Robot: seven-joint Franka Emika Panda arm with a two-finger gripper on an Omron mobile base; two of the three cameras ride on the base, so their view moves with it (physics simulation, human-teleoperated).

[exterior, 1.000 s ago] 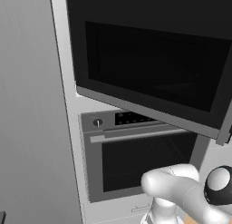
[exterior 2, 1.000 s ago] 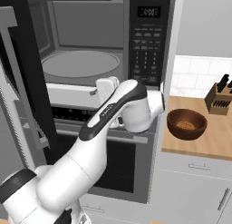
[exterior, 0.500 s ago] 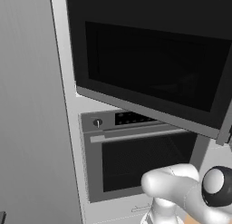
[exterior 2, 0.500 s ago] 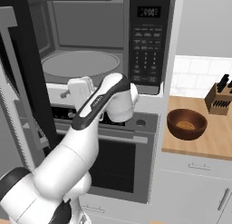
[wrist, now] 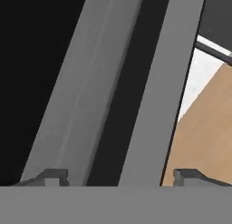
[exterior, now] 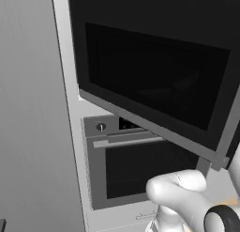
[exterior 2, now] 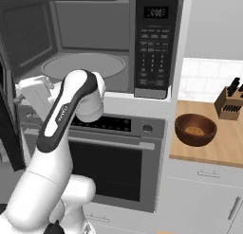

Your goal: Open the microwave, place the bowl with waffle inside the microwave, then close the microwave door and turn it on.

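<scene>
Microwave, the large built-in black-fronted appliance with a grey cavity, a round pale turntable and a dark keypad strip, stands open above the silver-framed oven. Its wide black door with the dark window is swung out to the left, so the cavity is coming free to take the load. The small round reddish-brown wooden bowl sits on the pale wooden counter to the right of the oven, well apart from the arm, with the golden-tan waffle piece lying inside it; a knife block stands behind. In the hand view the tool has its two dark fingertips spread wide, nothing between them, looking along the grey edge of the door. The opening step is not finished yet, and the spread tool is still pushing the door wider before a reach across to the bowl's rim. The door's outward swing could crowd the arm on its left side.
</scene>
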